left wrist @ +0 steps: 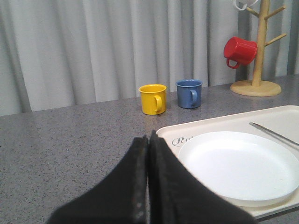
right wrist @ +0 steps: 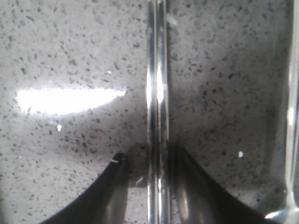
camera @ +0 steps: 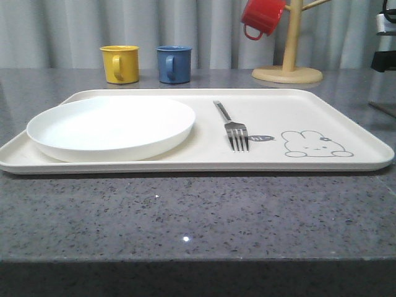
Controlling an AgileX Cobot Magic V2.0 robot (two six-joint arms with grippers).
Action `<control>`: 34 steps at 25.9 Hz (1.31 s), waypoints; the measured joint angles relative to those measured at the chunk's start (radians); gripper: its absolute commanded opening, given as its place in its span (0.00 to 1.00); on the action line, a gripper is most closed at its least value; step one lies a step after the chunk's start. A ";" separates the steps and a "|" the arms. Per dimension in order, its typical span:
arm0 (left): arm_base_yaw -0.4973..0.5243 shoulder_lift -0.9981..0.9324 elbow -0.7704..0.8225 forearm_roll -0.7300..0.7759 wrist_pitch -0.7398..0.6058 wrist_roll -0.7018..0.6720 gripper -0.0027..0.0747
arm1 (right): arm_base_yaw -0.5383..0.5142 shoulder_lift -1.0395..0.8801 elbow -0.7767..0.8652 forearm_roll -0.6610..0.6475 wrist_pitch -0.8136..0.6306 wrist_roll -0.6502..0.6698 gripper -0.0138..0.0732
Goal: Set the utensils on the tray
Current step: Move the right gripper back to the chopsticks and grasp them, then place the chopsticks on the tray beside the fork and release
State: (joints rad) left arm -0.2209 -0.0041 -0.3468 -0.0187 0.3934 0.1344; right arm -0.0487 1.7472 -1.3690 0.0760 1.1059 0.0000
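The cream tray with the grey rabbit drawing lies across the counter. A silver fork rests on it, tines toward the front; its handle also shows in the left wrist view. A pair of shiny chopsticks lies on the speckled counter. My right gripper is open and straddles them, one finger standing a little off the metal and the other close beside it. Another shiny utensil lies at the edge of that view. My left gripper is shut on nothing, over the counter beside the tray's corner.
A round white plate fills the tray's left half. A yellow mug and a blue mug stand behind the tray. A wooden mug tree with a red mug is at the back right.
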 measured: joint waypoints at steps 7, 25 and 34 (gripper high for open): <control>0.000 0.000 0.000 0.000 0.000 0.000 0.01 | -0.002 0.000 -0.004 -0.011 0.006 0.000 0.21; 0.000 0.000 0.000 0.000 0.000 0.000 0.01 | 0.395 -0.014 -0.218 0.007 0.104 0.255 0.21; 0.000 0.000 0.000 0.000 0.000 0.000 0.01 | 0.451 0.102 -0.218 0.016 0.069 0.413 0.21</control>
State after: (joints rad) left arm -0.2209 -0.0041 -0.3468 -0.0187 0.3934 0.1344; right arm 0.4020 1.8494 -1.5870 0.0922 1.1745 0.4132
